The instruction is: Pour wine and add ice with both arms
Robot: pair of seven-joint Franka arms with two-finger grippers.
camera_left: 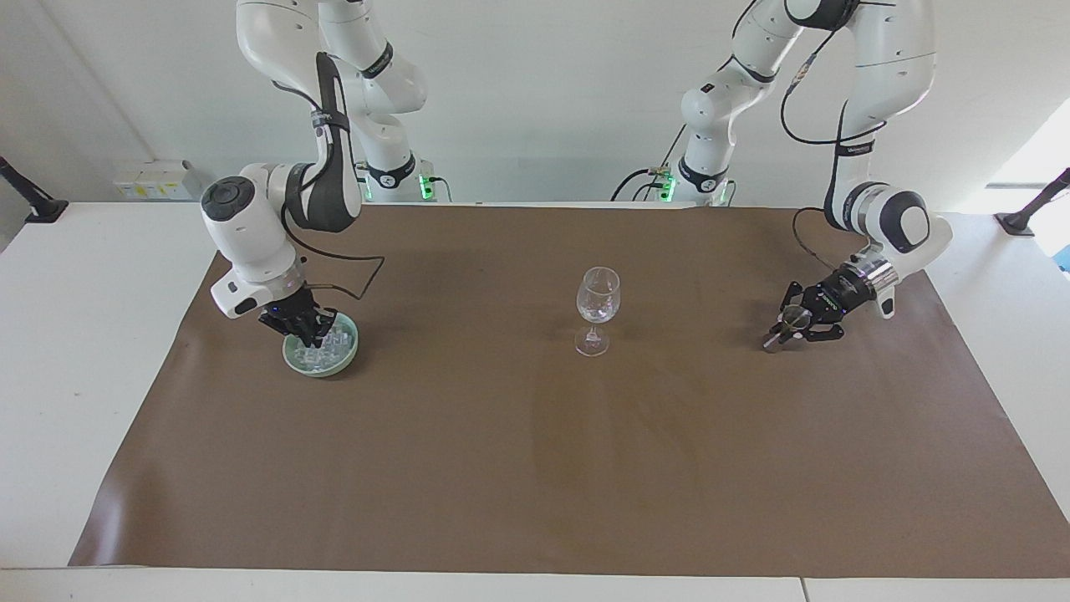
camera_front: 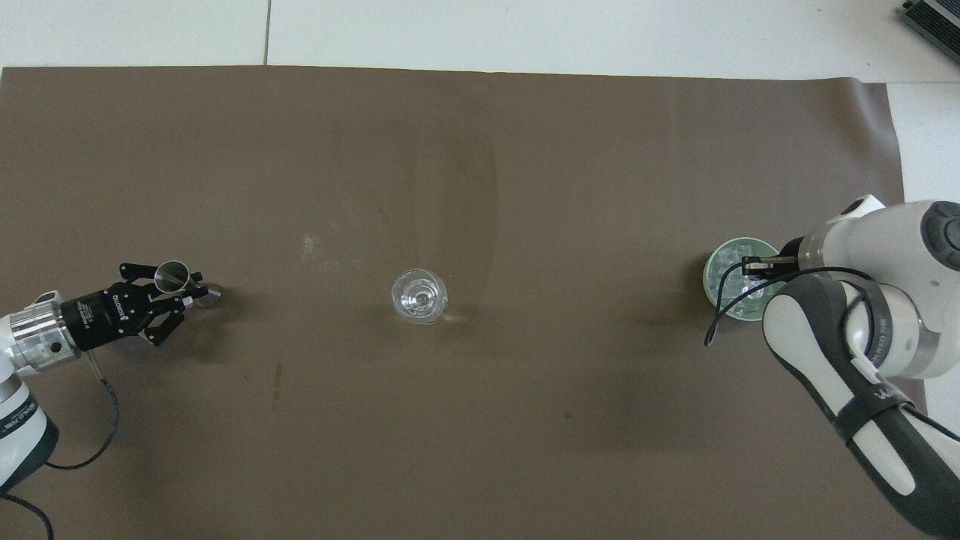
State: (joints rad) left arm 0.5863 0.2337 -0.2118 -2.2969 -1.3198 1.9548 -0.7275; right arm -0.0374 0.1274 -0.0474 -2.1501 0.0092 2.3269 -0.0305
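Right gripper (camera_left: pixel 316 334), black, two-fingered: down inside the pale green round bowl (camera_left: pixel 298 359) at the right arm's end of the brown mat. Fingertips drawn together among the ice (camera_left: pixel 334 343), small clear whitish cubes heaped in the bowl; whether one cube sits between the tips cannot be made out. From overhead the white right arm (camera_front: pixel 877 315) and its black cable cover part of the bowl's rim.

Left gripper (camera_left: pixel 782 333), black, two-fingered: low over the mat at the left arm's end, tilted down, closed on a small metal jigger (camera_front: pixel 174 274) whose open cup faces up; the jigger's lower end is at or just above the mat.

Clear stemmed wine glass (camera_left: pixel 597 308): upright mid-mat, between the two grippers, well apart from both, nothing standing between it and either one.

Brown mat (camera_front: pixel 480 420) covers most of the white table (camera_left: pixel 75 351). A dark device corner (camera_front: pixel 934 19) lies off the mat, farthest from the robots, at the right arm's end.
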